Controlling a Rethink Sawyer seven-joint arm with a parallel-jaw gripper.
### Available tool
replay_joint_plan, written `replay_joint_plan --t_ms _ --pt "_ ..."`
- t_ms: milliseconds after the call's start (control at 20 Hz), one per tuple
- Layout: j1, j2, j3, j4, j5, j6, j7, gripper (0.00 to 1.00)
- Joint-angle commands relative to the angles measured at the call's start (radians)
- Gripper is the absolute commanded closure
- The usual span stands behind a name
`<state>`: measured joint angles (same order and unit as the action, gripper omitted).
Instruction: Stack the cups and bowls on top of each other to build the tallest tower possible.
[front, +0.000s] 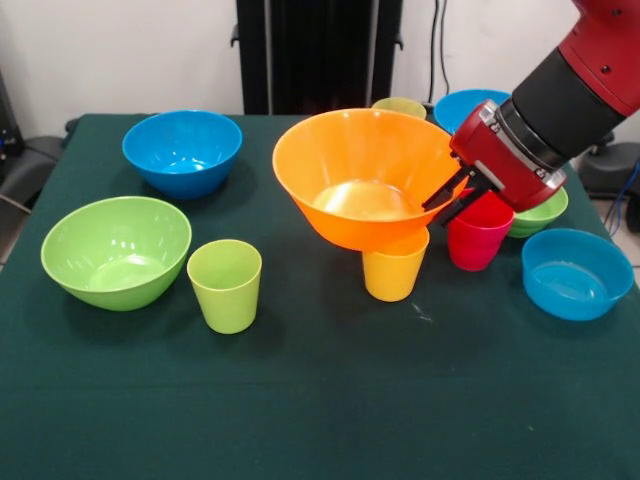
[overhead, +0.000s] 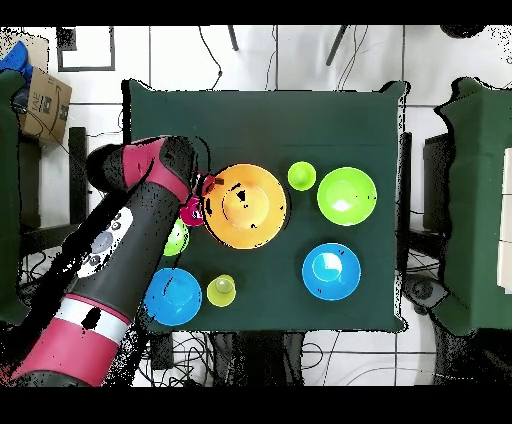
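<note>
My gripper (front: 452, 196) is shut on the right rim of the large orange bowl (front: 365, 180), one finger inside and one outside. The bowl is off the table and tilted, its base over the bright yellow cup (front: 395, 268); I cannot tell whether they touch. The red cup (front: 478, 238) stands just under my wrist, with a small green bowl (front: 545, 212) behind it and a shallow blue bowl (front: 575, 272) to its right. A lime cup (front: 225, 285) and a large lime bowl (front: 115, 250) sit at the left. From overhead the gripper (overhead: 207, 188) meets the orange bowl (overhead: 248, 207) at its left edge.
A medium blue bowl (front: 182, 150) stands at the back left. A pale yellow cup (front: 400, 105) and another blue bowl (front: 462, 108) sit behind the orange bowl. My arm (overhead: 120, 250) covers the table's left side in the overhead view. Green cloth (front: 320, 400) covers the table.
</note>
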<state>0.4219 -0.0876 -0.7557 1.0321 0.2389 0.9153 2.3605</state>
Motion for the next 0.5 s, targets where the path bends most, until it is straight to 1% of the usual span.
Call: replay_joint_plan --t_ms 50,350,500 --pt "-0.011 0.037 0.103 0.047 -0.047 -0.042 0.091 1.00" --pt "-0.016 0.018 0.120 0.052 -0.032 -0.023 0.082 1.00" --pt "-0.021 -0.006 0.131 0.056 -0.023 0.002 0.064 1.00"
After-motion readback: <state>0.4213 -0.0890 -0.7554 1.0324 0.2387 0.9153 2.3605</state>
